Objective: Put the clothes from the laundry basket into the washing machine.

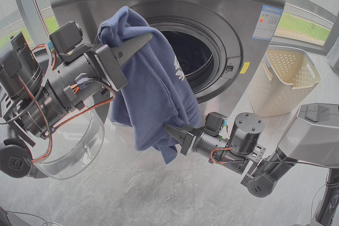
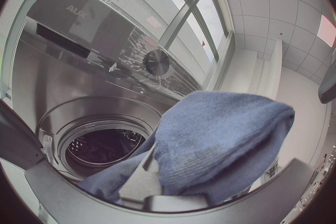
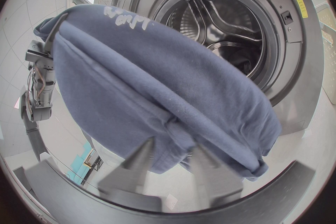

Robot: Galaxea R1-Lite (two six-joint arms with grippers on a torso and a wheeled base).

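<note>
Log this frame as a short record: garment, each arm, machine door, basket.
garment: blue garment, hanging before the drum opening
left gripper: jaws shut on its top bunch
right gripper: jaws closing on a lower fold
washing machine: door swung open
laundry basket: on the floor, right of the machine
stage: garment not yet in the drum

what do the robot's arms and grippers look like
Both arms are black, built of cylindrical joints, with orange cables looped along them. The left gripper and right gripper have dark grey tapered, pointed fingers. The right arm's upper link wears an angular light grey shell.
</note>
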